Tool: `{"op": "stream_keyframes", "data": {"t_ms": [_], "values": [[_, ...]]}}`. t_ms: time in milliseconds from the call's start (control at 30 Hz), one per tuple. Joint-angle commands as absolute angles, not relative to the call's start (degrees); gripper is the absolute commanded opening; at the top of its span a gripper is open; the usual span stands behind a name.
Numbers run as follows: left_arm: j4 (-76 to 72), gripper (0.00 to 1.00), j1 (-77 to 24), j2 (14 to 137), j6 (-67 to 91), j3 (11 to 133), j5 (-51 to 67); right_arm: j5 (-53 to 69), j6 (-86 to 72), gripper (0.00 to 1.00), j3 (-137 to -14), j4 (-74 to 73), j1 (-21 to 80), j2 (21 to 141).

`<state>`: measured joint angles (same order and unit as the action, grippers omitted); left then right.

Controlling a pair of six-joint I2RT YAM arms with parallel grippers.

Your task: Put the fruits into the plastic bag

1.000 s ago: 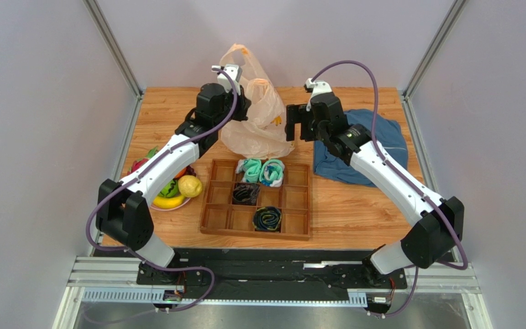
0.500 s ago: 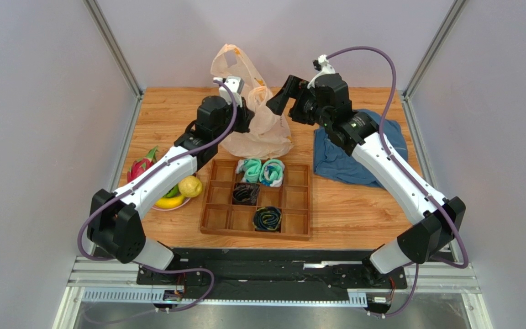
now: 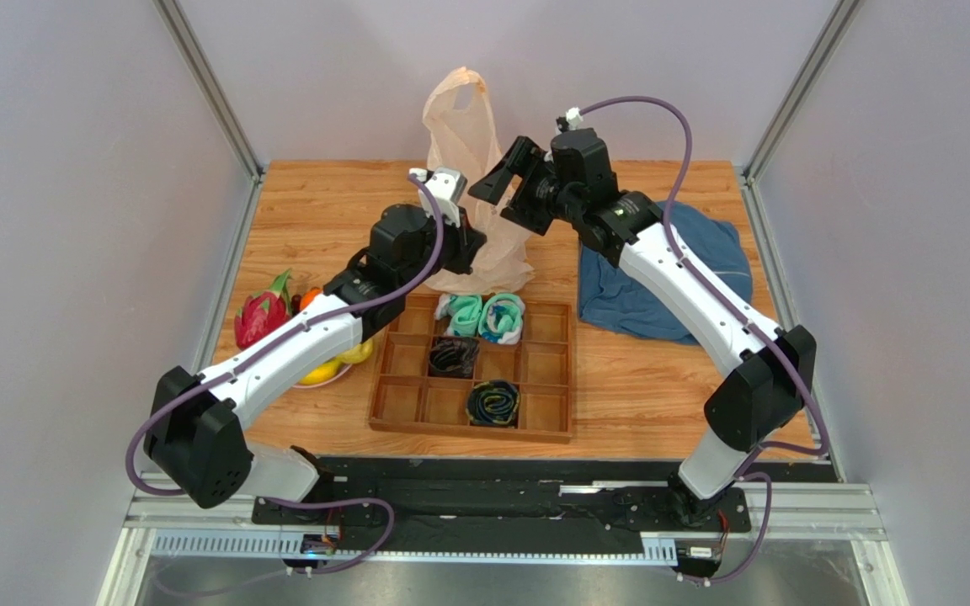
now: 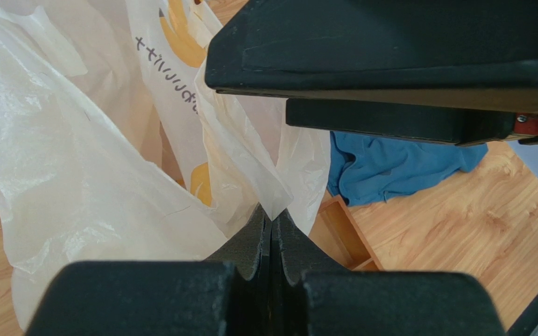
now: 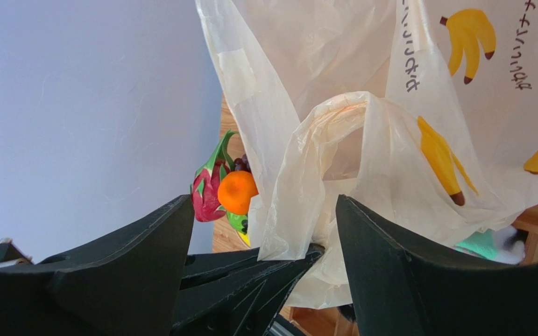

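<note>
The plastic bag [image 3: 467, 164] is held upright at the far middle of the table [image 3: 655, 392], its lower part resting on the wood just beyond the wooden tray [image 3: 541, 379]. A fold of its film is pinched between the pressed-together jaws of the left gripper [image 4: 272, 227]. The jaws of the right gripper [image 5: 265, 203] are spread wide, and a handle loop of the bag lies between them without being clamped. The fruits [image 3: 278, 322] are piled at the left edge of the table, well apart from the bag; none can be seen inside it.

The film is thin and probably slippery, so it could be drawn out of the left pinch by a pull from the right, and the bag would slump shut. If the right jaws were closed on both layers of the loop, the mouth would likely be sealed rather than opened. A hard pull in opposite directions could tear the handle. With both grippers given to the bag, none is free for a fruit, and the bag may collapse once one is let go.

The bag's mouth is shown clearly in no view, so it cannot be told whether it is open. In the top view the fruit pile is largely covered by the left arm; only the dragon fruit [image 3: 262, 309], a bit of orange and some yellow are made out. From the right wrist an orange [image 5: 237, 192] is seen beside it, with grapes and bits of green and yellow fruit, the rest being screened by film.
</note>
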<state>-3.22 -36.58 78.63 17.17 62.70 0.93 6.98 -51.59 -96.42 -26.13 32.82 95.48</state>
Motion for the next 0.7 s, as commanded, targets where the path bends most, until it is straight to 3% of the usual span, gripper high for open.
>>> {"op": "stream_keyframes", "data": {"t_ms": [0,367,433,467,533,567,600,633,667], "values": [[-5.71,0.00,-37.70,76.20,15.12,62.23,0.53,7.64,-55.54,0.77,-97.83,-26.02,32.61,96.06],[-5.27,0.00,-41.22,76.11,11.43,61.88,0.17,6.85,-56.69,0.73,-99.05,-30.85,32.52,101.16],[-5.19,0.00,-41.66,75.94,11.34,61.52,0.09,7.03,-56.25,0.66,-99.49,-30.59,32.52,102.12],[-5.19,0.00,-41.75,75.85,11.34,61.44,0.17,7.21,-55.73,0.53,-100.19,-30.59,32.43,102.39],[-4.22,0.01,-41.75,75.41,11.08,61.70,0.09,7.56,-55.11,0.39,-100.98,-30.15,31.65,102.74],[-3.61,0.09,-41.75,75.15,10.90,62.66,-1.65,7.65,-54.67,0.23,-101.42,-29.02,31.29,102.66],[-2.04,0.19,-41.75,74.45,10.81,63.19,-3.15,7.82,-53.54,0.17,-101.86,-28.31,31.03,102.66],[-1.33,0.44,-41.84,73.92,10.20,63.80,-3.95,7.91,-52.83,0.13,-102.39,-27.69,30.33,102.66],[-0.19,0.55,-41.75,73.31,9.85,65.11,-4.91,8.08,-52.04,0.03,-103.00,-26.21,30.06,102.74]]}}
